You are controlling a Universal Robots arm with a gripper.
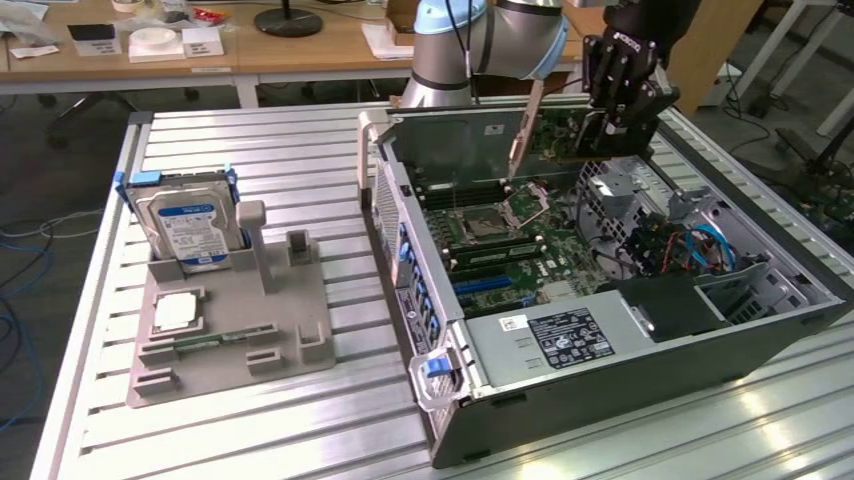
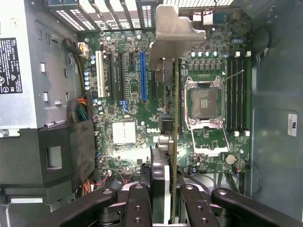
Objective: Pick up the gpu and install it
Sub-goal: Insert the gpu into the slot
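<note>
- A ribbed aluminium bench (image 1: 267, 420) spans the foreground, and light glares off its slats at the exterior view's lower right.
- Behind it stands a wooden desk (image 1: 307, 55) carrying white boxes (image 1: 154, 42) and a black round base (image 1: 288, 22).
- Loose blue cables (image 1: 16, 245) lie on the grey floor (image 1: 54, 140).

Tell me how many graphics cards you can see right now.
1. The gpu is gripped edge-on between the fingers, above the motherboard of the open computer case. Others may be hidden behind the case walls.
</note>
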